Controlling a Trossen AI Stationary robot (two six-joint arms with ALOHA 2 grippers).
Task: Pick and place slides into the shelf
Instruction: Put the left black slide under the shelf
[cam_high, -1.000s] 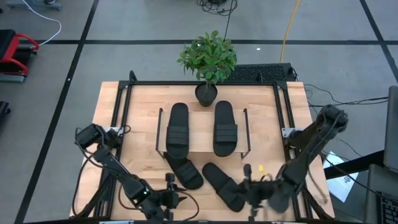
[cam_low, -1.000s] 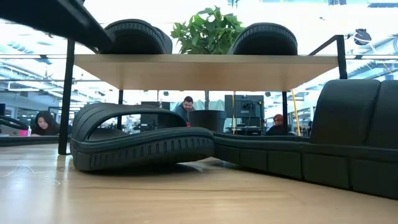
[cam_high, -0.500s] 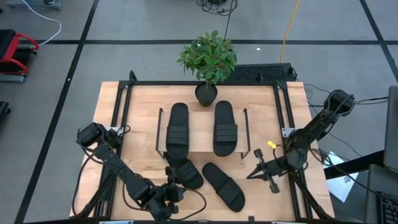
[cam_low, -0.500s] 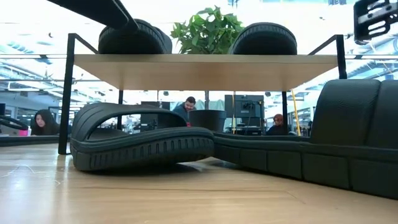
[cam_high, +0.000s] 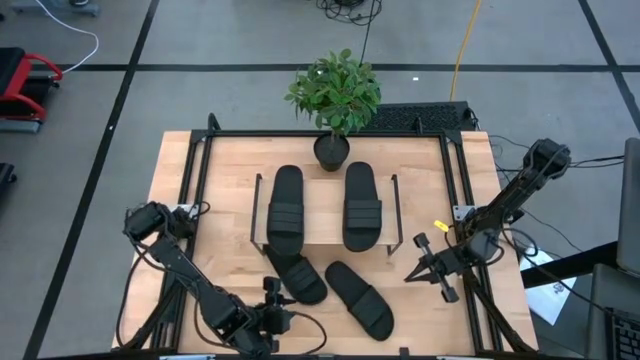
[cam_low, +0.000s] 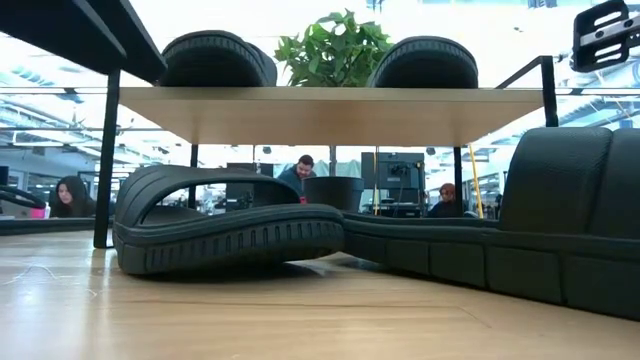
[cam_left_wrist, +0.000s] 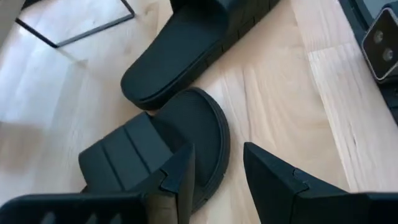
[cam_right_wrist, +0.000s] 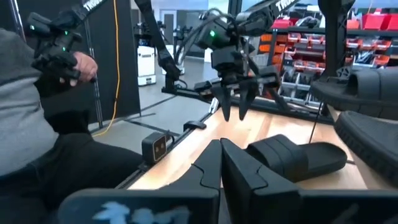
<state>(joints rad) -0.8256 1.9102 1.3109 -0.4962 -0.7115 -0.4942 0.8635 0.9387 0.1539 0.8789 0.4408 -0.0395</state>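
Two matte black slide sandals (cam_high: 285, 212) (cam_high: 361, 206) lie side by side, heels toward the plant, on the light wood top board of the low wire-framed shelf (cam_high: 325, 232), apparently already put away. The other two remain on the pale wooden worktop (cam_high: 220, 190) just in front of it: one sandal (cam_high: 297, 276) partly tucked under the shelf's near edge, its mate (cam_high: 360, 298) angled beside it toward the front right. The left claw (cam_high: 272, 300) hovers at the front edge, just beside the nearer sandal, fingers (cam_left_wrist: 180, 180) parted to a narrow gap and gripping nothing; the wrist view shows it aimed over that sandal's rounded edge, seemingly lined up for a pick. The right claw (cam_high: 412, 274) hangs pinched shut and empty off to the right of the shelf, well clear of the shoes, likely leaving room for its partner. A potted green plant (cam_high: 334, 95) stands behind the shelf.
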